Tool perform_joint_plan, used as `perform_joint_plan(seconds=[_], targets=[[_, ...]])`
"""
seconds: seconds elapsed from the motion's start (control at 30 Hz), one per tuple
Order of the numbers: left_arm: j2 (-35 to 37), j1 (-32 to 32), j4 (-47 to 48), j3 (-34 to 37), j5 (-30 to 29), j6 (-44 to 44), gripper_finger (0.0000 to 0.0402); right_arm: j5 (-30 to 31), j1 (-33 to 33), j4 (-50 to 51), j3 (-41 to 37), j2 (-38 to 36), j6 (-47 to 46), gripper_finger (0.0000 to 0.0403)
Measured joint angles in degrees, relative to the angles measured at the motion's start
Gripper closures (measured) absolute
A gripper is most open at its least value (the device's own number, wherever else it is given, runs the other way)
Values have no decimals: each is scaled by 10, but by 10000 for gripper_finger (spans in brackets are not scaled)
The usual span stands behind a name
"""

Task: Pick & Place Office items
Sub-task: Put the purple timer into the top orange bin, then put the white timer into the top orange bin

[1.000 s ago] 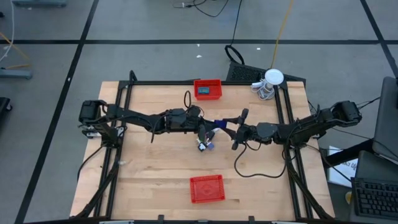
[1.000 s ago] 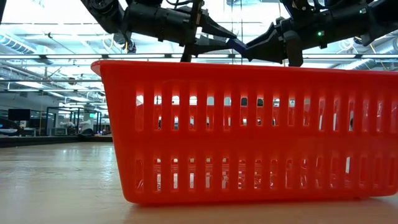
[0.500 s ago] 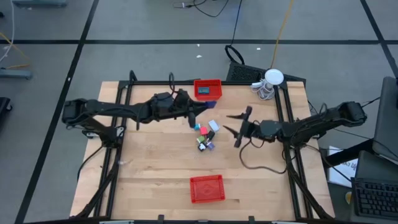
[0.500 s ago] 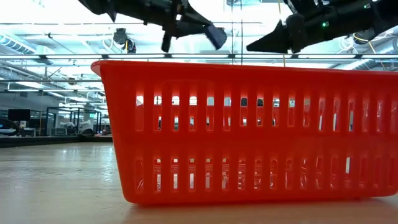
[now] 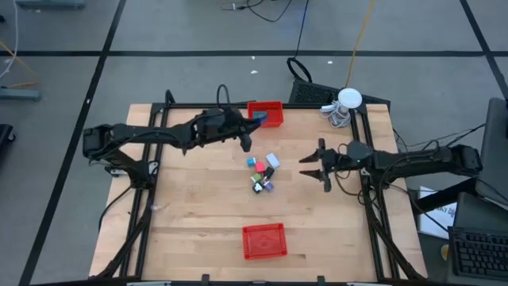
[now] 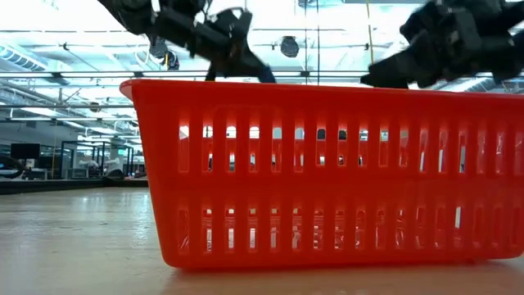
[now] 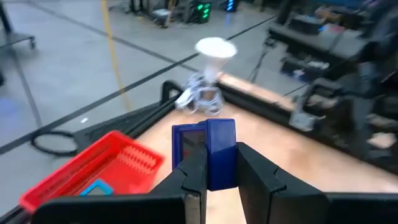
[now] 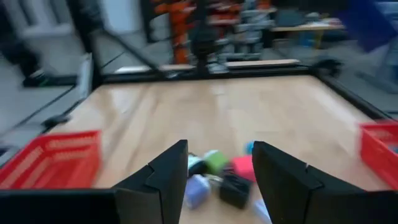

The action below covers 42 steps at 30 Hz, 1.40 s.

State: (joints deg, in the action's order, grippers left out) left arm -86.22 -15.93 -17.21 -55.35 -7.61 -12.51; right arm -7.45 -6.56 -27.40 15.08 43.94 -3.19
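Observation:
The office items [image 5: 262, 173] lie as a small pile of pink, teal, green, white and dark purple pieces at mid-table; the right wrist view shows the pile [image 8: 217, 174] too. My left gripper [image 5: 247, 137] is raised beside the far red basket [image 5: 266, 114] and is shut on a blue boxy item [image 7: 205, 140]. That basket [image 7: 93, 171] holds a light-blue piece. My right gripper [image 5: 314, 170] hovers open to the right of the pile, its fingers [image 8: 163, 177] pointing at it. My left gripper [image 7: 211, 163] pinches the blue boxy item by its lower part [image 7: 214, 171], one finger on each flat side. The rest of the item sticks out past the fingertips. It is lifted clear of the table, above the level of the near basket's rim.
A second red mesh basket [image 5: 263, 241] stands near the table's near edge and fills the low view [image 6: 327, 172]. A white round object with coiled cable [image 5: 345, 103] sits at the far right corner. A black frame rail runs along the table's sides. Bare wood lies left of the pile.
Both grippers met over the pile with the blue item between them. My left gripper then carried the item up and toward the far edge, to the far basket. My right gripper drew back toward the table's right edge without the item.

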Motion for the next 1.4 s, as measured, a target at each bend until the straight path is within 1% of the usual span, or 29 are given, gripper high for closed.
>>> perform_joint_plan(seconds=[0.07,0.17,0.23,0.3,0.4,0.5,0.7,1.0,1.07,1.17,1.27,1.4], targets=[[-19,-20,-5,0,1,-7,346,28,-6,-15,-22,-12,-9,242],[-52,-57,-32,0,7,-20,346,24,-16,-13,-36,-20,-14,249],[-81,-81,-53,0,27,-46,346,-4,-22,-17,-38,-22,-21,253],[-111,-101,-68,0,44,-75,346,-53,-28,-26,-38,-26,-23,256],[-150,-123,-110,0,52,-112,346,-124,-35,-67,-38,-31,-38,262],[-180,-138,-141,0,52,-126,346,-149,-39,-95,-38,-34,-52,267],[-203,-152,-146,0,51,-134,346,-150,-40,-91,-38,-33,-48,271],[-208,-150,-143,0,56,-148,345,-141,-40,-78,-38,-33,-37,271],[-208,-147,-144,0,56,-148,330,-125,-40,-71,-38,-33,-36,272],[-208,-145,-144,0,56,-148,296,-105,-40,-63,-38,-33,-36,273],[-208,-143,-144,0,56,-148,268,-105,-40,-64,-38,-33,-36,273],[-208,-142,-144,0,56,-148,246,-105,-40,-64,-37,-33,-36,273]])
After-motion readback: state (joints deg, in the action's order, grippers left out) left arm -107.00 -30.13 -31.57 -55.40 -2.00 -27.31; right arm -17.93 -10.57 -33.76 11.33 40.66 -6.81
